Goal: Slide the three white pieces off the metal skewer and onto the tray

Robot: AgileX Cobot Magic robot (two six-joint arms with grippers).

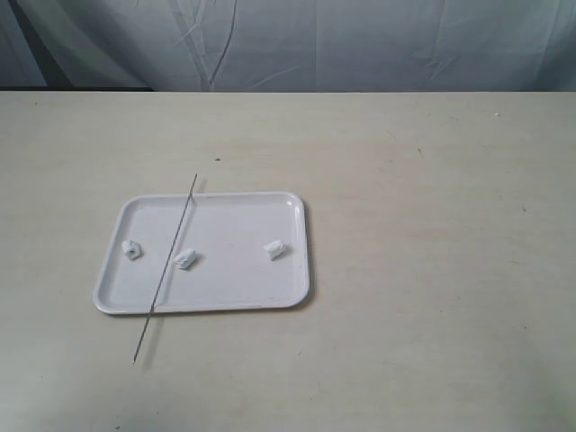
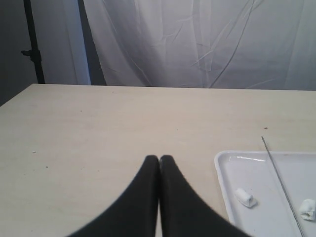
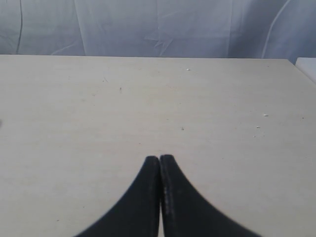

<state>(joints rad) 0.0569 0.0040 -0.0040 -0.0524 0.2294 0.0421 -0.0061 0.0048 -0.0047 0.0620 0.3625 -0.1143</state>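
**Exterior view.** The tray (image 1: 216, 195) lies flat on the table (image 1: 432, 270). The metal skewer (image 1: 180, 225) lies slantwise across the tray's left half. Its far tip juts past the tray's far rim, and its near end overhangs the near rim and reaches out over the table. The three white pieces lie off the skewer in a loose row on the tray floor.
- The first piece (image 1: 131, 250) is near the tray's left rim, left of the skewer.
- The second piece (image 1: 185, 259) is just right of the skewer; whether they touch cannot be told.
- The third piece (image 1: 275, 250) is near the tray's right rim, well apart from the skewer.

Right of the tray and beyond its far rim, open table runs to the far edge under the curtain (image 1: 360, 45).

**Left wrist view.** The left gripper (image 2: 159, 159) has its jaws pressed together on nothing. It is over open table, just beside the tray's (image 2: 224, 163) rounded corner. On the tray, the skewer (image 2: 281, 183) runs between the first piece (image 2: 245, 197) and the second piece (image 2: 308, 208).

**Right wrist view.** The right gripper (image 3: 159, 159) has its jaws pressed together and grips nothing. Plain table stretches ahead of it to the far edge under the curtain.
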